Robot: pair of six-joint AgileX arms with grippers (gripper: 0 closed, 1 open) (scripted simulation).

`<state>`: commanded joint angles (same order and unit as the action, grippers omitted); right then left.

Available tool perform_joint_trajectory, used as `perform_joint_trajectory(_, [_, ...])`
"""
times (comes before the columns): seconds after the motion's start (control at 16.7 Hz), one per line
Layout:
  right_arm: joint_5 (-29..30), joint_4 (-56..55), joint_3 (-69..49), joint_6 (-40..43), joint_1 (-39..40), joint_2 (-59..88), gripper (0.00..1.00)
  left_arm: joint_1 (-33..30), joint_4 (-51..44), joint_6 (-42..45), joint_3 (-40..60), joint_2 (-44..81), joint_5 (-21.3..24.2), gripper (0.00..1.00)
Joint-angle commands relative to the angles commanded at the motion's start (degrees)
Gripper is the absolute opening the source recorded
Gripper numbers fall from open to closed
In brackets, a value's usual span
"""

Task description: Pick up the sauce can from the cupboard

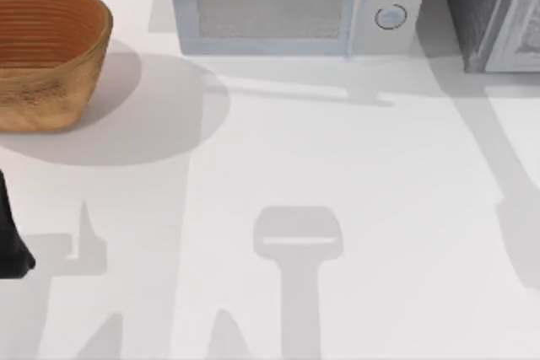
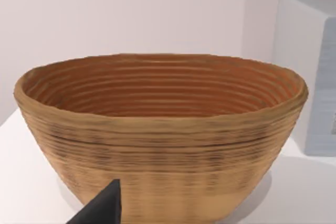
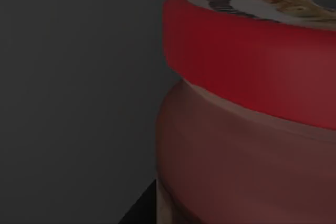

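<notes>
The sauce can stands very close in the right wrist view, inside the dark cupboard. It has a red lid with a pale emblem on top and a reddish label below. A dark edge of my right gripper shows just beside the can's base. In the top view the cupboard is the grey box at the far right corner. My left arm is parked at the table's left edge, and a black tip of its gripper points at the basket.
A large woven basket sits at the far left, its rim wide in the left wrist view. A pale microwave stands at the back centre. The white table carries the arms' shadows.
</notes>
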<state>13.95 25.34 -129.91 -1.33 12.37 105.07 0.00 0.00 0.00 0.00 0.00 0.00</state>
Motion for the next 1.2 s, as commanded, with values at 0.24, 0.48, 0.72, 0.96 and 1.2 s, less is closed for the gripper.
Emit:
perform_joint_trajectory(0.24, [3.87,5.90,2.61,-0.05,3.68,-8.27,0.00,0.00,0.00,0.00,0.00,0.00,0.00,1.00])
perform_joint_trajectory(0.48, [8.65,13.52,5.65,-0.09,8.78,-19.55,0.00,0.00,0.00,0.00,0.00,0.00,0.00,1.00])
perform_joint_trajectory(0.72, [10.92,17.19,6.90,-0.11,11.32,-23.99,0.00,0.00,0.00,0.00,0.00,0.00,0.00,1.00])
perform_joint_trajectory(0.96, [10.79,17.04,6.62,-0.21,11.05,-23.98,0.00,0.00,0.00,0.00,0.00,0.00,0.00,1.00])
perform_joint_trajectory(1.2, [7.33,14.53,12.45,-0.37,9.68,-28.87,0.00,0.00,0.00,0.00,0.00,0.00,0.00,1.00])
